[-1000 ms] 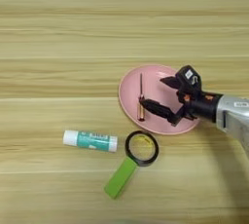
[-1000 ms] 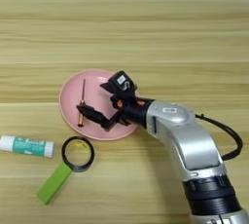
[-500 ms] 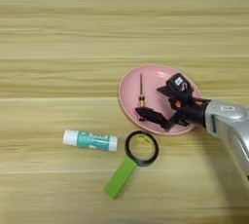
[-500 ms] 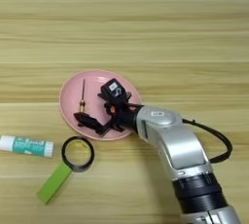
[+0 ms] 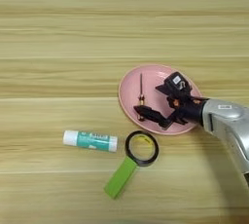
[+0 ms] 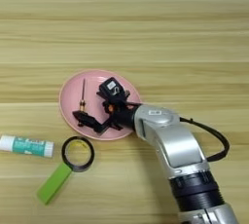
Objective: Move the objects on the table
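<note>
Reaching in from my right, I have the hand [image 5: 156,102] spread wide over the pink plate [image 5: 128,91], where the screwdriver [image 5: 141,97] lies just left of its fingertips, long axis running away from me, handle nearest the lower finger.

Claw [image 5: 148,102] hides the screwdriver's [image 5: 141,87] handle.

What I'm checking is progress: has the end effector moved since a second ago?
Yes. The end effector moved down over the pink plate.
</note>
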`<state>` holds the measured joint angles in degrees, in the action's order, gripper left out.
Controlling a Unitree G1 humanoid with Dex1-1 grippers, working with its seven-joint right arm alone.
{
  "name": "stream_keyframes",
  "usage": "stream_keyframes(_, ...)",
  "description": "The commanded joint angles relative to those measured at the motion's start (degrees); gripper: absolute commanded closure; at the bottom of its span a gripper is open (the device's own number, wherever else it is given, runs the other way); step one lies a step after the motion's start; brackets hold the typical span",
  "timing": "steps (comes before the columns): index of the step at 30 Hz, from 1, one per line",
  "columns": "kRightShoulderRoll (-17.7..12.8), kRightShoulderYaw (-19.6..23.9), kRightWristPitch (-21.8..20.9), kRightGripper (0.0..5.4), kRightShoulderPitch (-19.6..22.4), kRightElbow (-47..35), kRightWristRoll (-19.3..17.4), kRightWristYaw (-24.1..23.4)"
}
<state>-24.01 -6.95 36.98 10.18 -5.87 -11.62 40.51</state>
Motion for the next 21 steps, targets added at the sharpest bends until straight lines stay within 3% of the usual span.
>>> stream_keyframes(1, -0.78, 0.57, -2.14, 0.06, 3.88, -1.78, 0.63, -1.07)
stream_keyframes(21, 0.82, -0.96, -2.43, 0.06, 4.4, -0.48, 2.79, -1.92)
